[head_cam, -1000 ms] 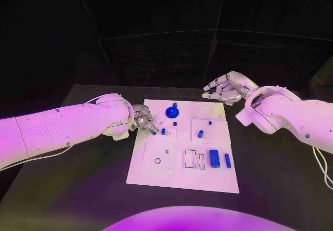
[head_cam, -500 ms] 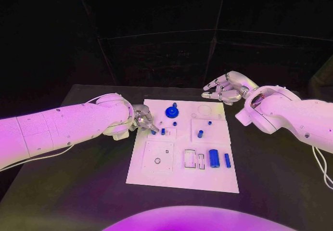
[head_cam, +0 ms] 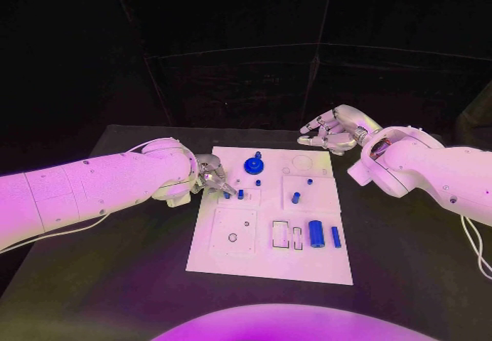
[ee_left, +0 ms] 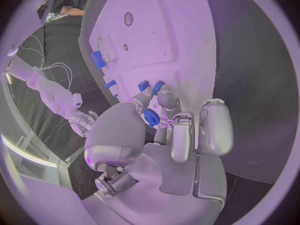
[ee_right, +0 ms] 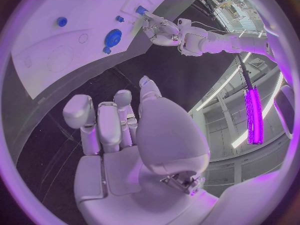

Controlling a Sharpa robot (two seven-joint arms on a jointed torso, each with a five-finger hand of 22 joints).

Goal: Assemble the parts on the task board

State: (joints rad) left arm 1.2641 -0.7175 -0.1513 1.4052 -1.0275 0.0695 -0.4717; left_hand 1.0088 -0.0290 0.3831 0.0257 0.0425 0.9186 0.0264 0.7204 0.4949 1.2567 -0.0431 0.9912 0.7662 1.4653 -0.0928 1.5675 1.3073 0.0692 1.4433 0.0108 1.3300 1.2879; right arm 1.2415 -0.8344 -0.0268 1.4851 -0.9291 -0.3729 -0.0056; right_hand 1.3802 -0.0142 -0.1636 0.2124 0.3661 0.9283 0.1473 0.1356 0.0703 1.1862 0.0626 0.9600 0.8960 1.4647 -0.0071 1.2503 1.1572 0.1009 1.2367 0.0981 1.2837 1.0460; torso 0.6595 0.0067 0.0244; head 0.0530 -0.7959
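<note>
The left hand (head_cam: 212, 177) is hovering empty above two small blue pegs (head_cam: 227, 194) at the left edge of the white task board (head_cam: 269, 263) on the bench; the right hand (head_cam: 333, 130) is hovering beyond the board's far right corner, fingers loosely spread, gripping nothing.

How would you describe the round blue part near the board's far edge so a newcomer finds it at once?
Start at the white board in the middle of the black table. Go to its far edge, just left of centre, beyond the left hand. The round part sits there: a wide, disc-shaped blue piece, while the blue parts near it are small pegs.
</note>
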